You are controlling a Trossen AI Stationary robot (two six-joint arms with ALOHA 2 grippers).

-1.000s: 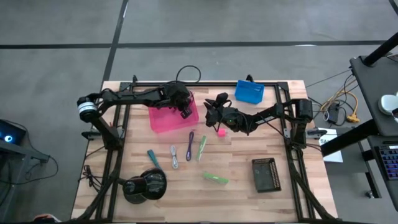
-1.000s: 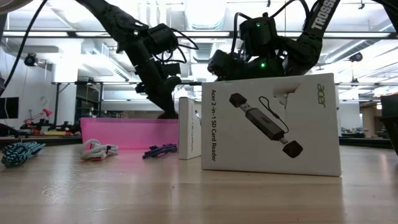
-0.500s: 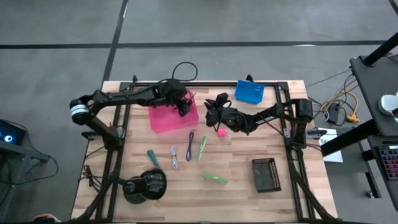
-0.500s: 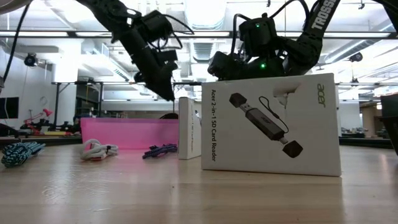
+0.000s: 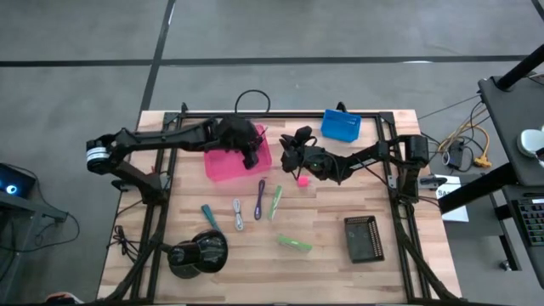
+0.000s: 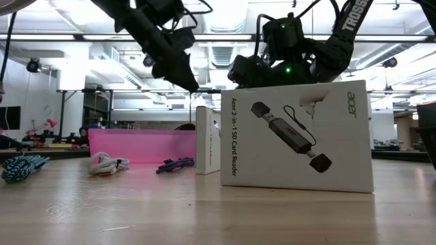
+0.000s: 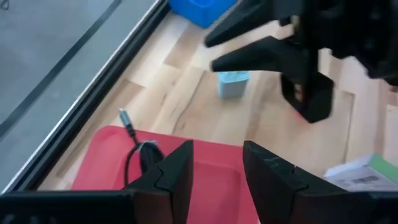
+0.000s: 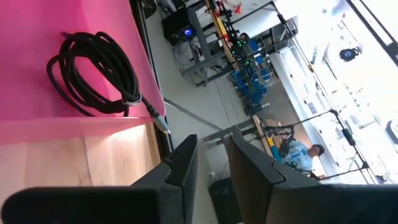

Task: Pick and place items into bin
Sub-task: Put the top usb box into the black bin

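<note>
Change since a second ago: left gripper (image 5: 252, 159) has lifted clear of the pink bin (image 5: 223, 167); in the low view it was down at the bin rim, now it hangs well above it, tip pointing down. Left arm's base end has swung further out to the left in the high view. Right arm and everything loose on the tabletop (image 5: 331, 263) unchanged.

Left gripper: fingers parted, nothing between them, hovering over the bin's right half. Bin is translucent pink plastic, rectangular, shallow. Black coiled cable (image 8: 93, 73) lies inside it, a loose rubbery loop with a metal plug end sticking out.

Right gripper (image 5: 287, 150) sits just right of the bin, arm stretched well above the tabletop; fingers slightly apart, empty. Pink cube (image 5: 302, 180) is on the wood under the right arm, near the bin's right corner. Pale teal cube (image 7: 233, 83) on the wood beyond the bin.

In front of the bin, in a row: teal braided cord, grey cord (image 5: 238, 214) braided, purple cord (image 5: 259, 198), white and green box on edge. Green-edged box standing upright, further forward. Blue bin (image 5: 341, 126) at the back edge.
</note>
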